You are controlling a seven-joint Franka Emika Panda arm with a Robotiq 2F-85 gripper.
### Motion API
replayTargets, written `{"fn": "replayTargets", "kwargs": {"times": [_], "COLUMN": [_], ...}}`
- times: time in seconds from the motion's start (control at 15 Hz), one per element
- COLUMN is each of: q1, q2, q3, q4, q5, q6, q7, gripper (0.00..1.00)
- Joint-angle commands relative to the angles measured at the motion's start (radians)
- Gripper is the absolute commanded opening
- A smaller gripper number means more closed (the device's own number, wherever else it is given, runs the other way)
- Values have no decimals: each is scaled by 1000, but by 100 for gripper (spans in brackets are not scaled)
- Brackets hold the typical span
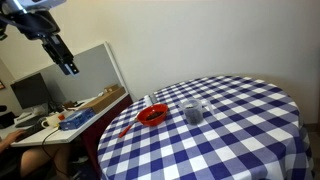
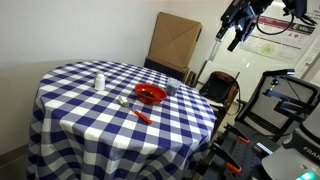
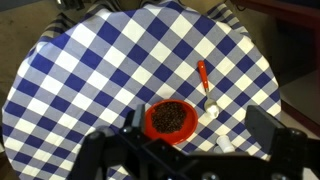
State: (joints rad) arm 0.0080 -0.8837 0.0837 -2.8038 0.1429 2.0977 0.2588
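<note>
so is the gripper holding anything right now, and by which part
Nothing is held: the gripper hangs open in the air, well clear of the checked table and its red bowl.

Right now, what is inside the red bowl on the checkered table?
In the wrist view the red bowl holds a dark, grainy filling. That filling covers the bowl's bottom, and what it is cannot be told.

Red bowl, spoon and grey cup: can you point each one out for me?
red bowl [image 3: 148, 122], wrist view, on its left rim.
spoon [image 3: 202, 74], wrist view, on its red handle.
grey cup [image 1: 192, 113], in an exterior view, on its side wall.
</note>
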Motion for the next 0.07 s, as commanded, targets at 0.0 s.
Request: {"fn": "replayTargets", "kwargs": {"times": [0.0], "q1": [-5], "q2": [0], "q3": [4], "q4": [3], "q5": [3], "q6": [-4], "q7": [-3], "gripper": [100]}}
